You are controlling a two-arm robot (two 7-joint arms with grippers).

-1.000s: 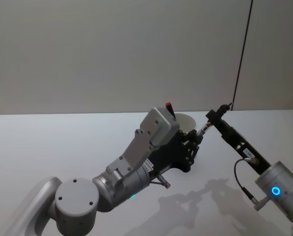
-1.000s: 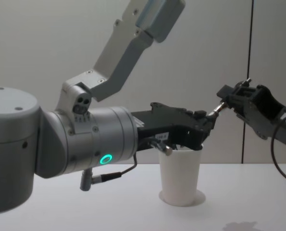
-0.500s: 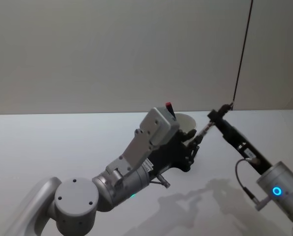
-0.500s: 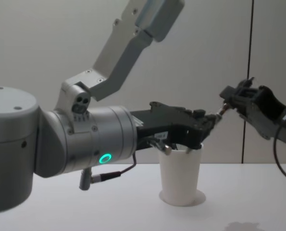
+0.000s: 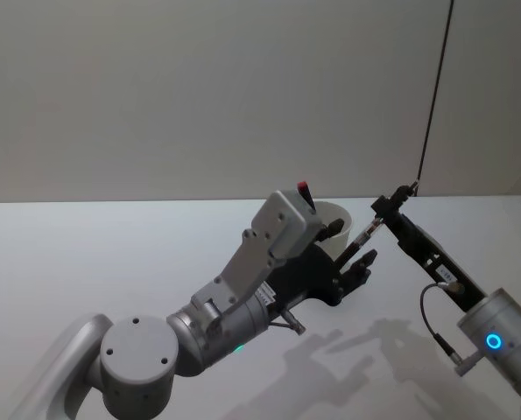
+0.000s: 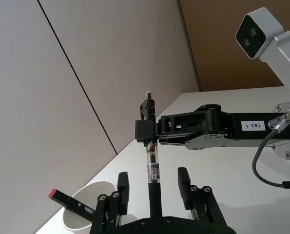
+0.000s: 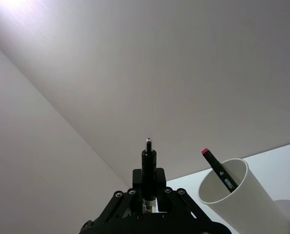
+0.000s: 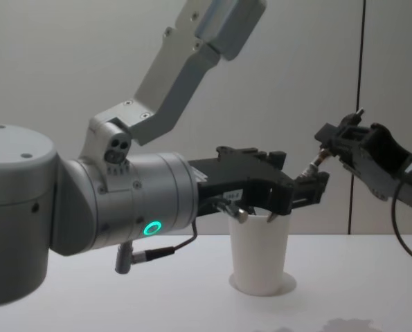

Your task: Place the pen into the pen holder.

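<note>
Head view: two robot arms meet over a pale tabletop [image 5: 85, 262] before a plain wall.
Paper cup: a white paper cup [image 8: 260, 252] stands upright on the tabletop near the middle, just below the left tool.
Marker: a dark marker with a red cap [image 7: 219, 170] leans inside the cup, its cap above the rim.
Pen: a slim pen [image 6: 152, 163] with a clear barrel, held off the tabletop, beside and above the cup's rim.
Right tool: the right tool [image 7: 150, 197] is clamped on the pen's upper part, and the pen's tip pokes out past it.
Left tool: the left tool [image 6: 153, 183] has its two fingers [image 6: 184, 181] spread wide, one on each side of the pen's lower end, touching nothing.
</note>
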